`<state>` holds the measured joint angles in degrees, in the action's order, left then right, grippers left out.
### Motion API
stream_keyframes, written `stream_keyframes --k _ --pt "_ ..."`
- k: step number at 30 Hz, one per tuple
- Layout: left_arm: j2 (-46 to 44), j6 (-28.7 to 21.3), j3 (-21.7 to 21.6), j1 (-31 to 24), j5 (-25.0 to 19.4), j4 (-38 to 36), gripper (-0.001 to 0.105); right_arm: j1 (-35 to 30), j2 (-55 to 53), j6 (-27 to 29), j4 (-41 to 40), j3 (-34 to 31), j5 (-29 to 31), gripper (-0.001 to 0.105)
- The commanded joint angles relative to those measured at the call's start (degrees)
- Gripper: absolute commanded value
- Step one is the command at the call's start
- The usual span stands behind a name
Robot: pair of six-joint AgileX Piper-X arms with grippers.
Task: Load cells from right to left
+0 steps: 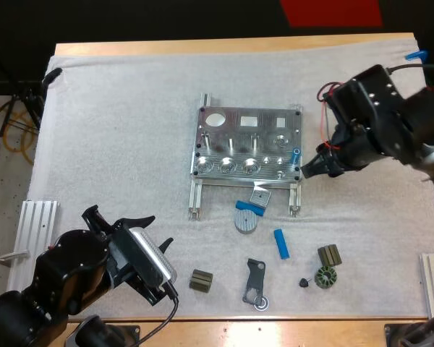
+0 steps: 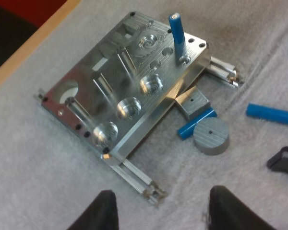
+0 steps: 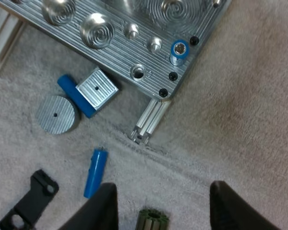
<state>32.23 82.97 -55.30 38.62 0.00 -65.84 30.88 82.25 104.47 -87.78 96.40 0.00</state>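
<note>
Blue cells are split, the upright cell (image 1: 295,155) seated in the fixture (image 1: 235,141) at its right-hand hole near frame centre and the loose cell (image 1: 281,243) flat on the mat (image 1: 116,130) below; with the right claw (image 1: 309,169) and left claw (image 1: 123,220) both apart and empty, a skewed pick may jam the next hole.

You have a ribbed metal fixture (image 1: 247,142) lying flat near the middle of the table, a little toward its far edge, with a row of round pockets along its near side. An upright blue cell (image 1: 295,155) stands in the hole at the fixture's near right corner. Toward the table's near edge, a second blue cell (image 1: 250,209) lies flat just off the fixture's near side, partly under a small grey block (image 1: 260,195). A loose blue cell (image 1: 281,243) lies flat farther out, apart from the fixture.
</note>
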Motion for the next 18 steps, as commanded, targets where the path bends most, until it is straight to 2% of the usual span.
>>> stream_keyframes --k 1,4,8,18 --pt "-0.24 -2.89 -0.15 -0.16 0.0 0.17 0.043 0.02 -2.06 -0.48 -2.76 0.12 0.0 0.044" --pt "-0.24 -4.77 -0.15 -0.16 0.0 0.17 0.043 0.02 -4.44 -3.21 -2.76 0.12 -1.48 0.044" --pt "-0.24 -4.87 -0.15 -0.16 3.05 0.75 0.043 0.02 -7.65 -5.59 -2.89 0.12 -6.41 0.044" --pt "2.19 -7.28 0.13 -0.16 3.67 3.59 0.043 0.18 -16.28 -8.09 -2.89 0.12 -6.8 0.044"
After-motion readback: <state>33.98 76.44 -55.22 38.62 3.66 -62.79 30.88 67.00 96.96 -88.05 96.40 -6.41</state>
